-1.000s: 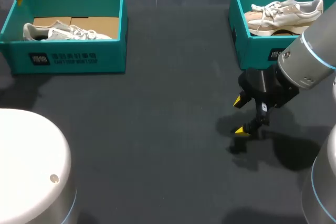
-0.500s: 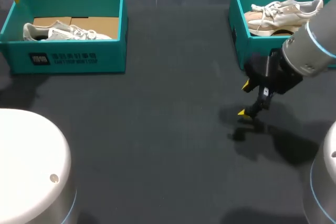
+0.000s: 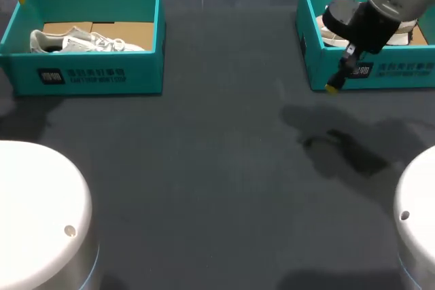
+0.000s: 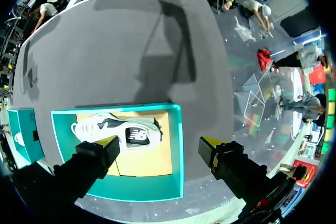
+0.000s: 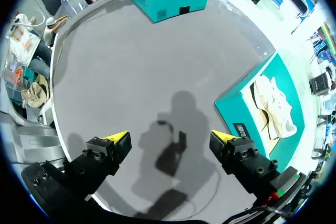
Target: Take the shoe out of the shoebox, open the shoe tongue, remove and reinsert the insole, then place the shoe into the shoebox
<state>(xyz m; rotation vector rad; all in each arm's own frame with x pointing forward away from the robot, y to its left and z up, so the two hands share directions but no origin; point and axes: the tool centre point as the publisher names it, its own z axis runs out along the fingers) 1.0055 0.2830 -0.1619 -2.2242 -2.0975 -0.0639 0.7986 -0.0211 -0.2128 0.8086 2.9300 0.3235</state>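
The head camera looks down from above and behind onto the table (image 3: 204, 168), with the left shoebox (image 3: 88, 76) well away at the far side. The left wrist camera hangs straight over that same box, looking down into it from fairly near. The right wrist camera faces across the table toward it from afar; all three views share it

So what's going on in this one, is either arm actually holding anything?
No, neither. Two teal shoeboxes stand on the dark table, each with a shoe inside. The right hand hovers open and empty above the table, by the near wall of the right shoebox, where the beige sneaker lies. The left hand hangs open above the left shoebox, which holds the white sneaker. Neither shoe is out yet.
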